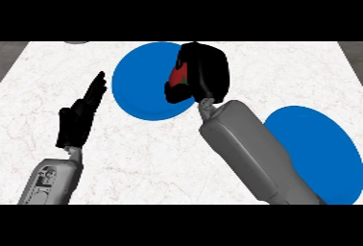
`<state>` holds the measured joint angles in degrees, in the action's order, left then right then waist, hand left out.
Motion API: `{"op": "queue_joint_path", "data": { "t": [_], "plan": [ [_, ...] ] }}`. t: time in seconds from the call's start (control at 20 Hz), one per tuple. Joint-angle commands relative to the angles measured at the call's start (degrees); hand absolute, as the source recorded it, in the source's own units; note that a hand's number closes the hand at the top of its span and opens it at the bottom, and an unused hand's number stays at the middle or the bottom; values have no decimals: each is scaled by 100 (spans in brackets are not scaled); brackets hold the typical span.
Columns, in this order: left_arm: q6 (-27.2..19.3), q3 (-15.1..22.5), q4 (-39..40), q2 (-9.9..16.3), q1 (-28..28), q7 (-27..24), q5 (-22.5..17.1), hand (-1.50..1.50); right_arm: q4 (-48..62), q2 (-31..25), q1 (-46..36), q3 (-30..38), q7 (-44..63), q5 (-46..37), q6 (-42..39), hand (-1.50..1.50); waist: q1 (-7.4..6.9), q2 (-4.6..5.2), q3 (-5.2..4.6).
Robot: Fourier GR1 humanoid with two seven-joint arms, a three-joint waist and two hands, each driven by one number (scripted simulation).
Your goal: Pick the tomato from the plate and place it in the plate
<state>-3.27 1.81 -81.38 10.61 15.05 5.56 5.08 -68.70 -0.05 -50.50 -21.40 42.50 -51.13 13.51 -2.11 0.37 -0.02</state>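
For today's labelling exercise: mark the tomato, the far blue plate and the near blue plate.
tomato (pixel 178 77), head view, red patch showing between the right hand's fingers.
far blue plate (pixel 138 81), head view, bare left part.
near blue plate (pixel 322 144), head view, bare right part.

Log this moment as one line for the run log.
right hand: shut on tomato | over far plate | near plate: bare | left hand: open, resting

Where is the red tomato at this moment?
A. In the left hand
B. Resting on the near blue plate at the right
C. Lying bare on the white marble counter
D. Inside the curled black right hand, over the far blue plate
D: the round red tomato peeks out from the curled fingers of the black right hand, above the far round blue plate.
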Motion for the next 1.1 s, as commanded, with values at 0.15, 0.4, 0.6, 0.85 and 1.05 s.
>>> {"op": "queue_joint_path", "data": {
  "t": [0.15,0.4,0.6,0.85,1.05],
  "plan": [
    [145,-57,194,23,216,-81,-36,0,2289,5,-1347,-263,-302,1139,851,150,-184,59,-4],
    [144,-8,330,-45,402,-61,13,0,3377,5,-1652,-750,-229,1168,578,150,-268,102,-8],
    [341,-19,237,12,551,-41,-106,0,3595,5,-1522,-685,-103,2015,1081,-150,-498,147,-5],
    [190,144,440,-244,639,-132,38,0,3895,5,-1589,-578,-576,2659,1419,-150,-581,195,-3],
    [85,258,321,-309,478,-95,170,0,3855,5,-1409,-466,-1252,3166,1801,-150,-553,166,6]
  ]
}}
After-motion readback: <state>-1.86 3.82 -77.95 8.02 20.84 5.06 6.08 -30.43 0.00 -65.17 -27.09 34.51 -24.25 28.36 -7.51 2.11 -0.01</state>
